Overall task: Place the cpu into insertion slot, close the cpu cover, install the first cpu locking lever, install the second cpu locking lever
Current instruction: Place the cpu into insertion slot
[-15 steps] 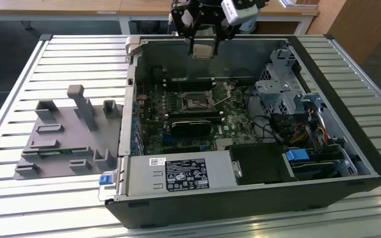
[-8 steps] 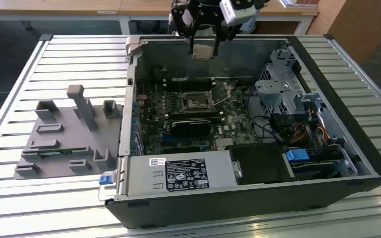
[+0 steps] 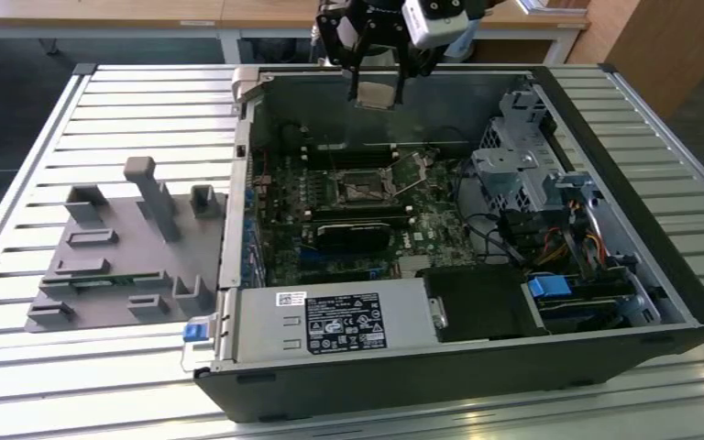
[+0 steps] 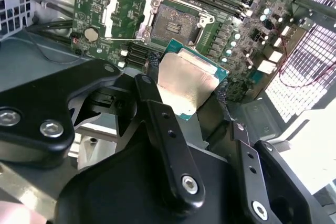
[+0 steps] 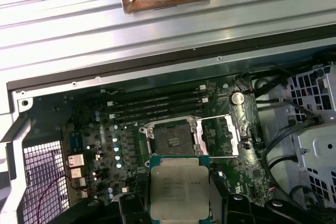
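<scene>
slatted table (image 3: 144, 87), computer case (image 3: 450, 371), grey fixture (image 3: 102, 266)

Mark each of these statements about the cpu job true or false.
1. The gripper holds the cpu in the air above the circuit board. True.
2. The cpu already sits in the insertion slot. False: the slot is empty and its contact grid is bare.
3. The cpu cover is shut over the slot. False: it is swung open and lies beside the slot.
4. The computer case lies open on a slatted table. True.
5. The grey fixture lies inside the case. False: it is on the table outside the case, at the exterior view's left.
</scene>
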### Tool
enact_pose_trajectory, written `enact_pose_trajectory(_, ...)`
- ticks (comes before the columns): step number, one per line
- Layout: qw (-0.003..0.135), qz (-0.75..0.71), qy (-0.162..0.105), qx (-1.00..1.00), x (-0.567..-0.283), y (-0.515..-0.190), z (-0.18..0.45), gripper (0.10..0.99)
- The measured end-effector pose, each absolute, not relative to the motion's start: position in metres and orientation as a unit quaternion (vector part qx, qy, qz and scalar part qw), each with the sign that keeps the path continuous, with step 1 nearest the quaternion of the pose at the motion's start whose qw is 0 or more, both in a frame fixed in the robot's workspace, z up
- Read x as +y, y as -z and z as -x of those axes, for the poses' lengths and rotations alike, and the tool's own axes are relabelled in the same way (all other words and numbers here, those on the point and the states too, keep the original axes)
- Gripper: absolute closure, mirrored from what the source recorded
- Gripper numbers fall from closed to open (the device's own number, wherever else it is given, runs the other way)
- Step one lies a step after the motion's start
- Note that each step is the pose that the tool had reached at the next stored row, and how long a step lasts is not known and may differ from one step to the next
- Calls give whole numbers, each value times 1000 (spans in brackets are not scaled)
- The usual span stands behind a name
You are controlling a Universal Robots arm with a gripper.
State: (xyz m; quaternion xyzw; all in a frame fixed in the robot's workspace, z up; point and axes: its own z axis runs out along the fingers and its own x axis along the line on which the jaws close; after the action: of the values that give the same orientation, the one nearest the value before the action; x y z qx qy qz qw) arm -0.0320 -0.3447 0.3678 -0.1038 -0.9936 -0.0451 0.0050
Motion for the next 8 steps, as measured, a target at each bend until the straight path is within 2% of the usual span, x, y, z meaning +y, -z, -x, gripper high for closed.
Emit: enact_pose_trajectory(8, 3, 137, 45, -990, -345, -367, 32, 545)
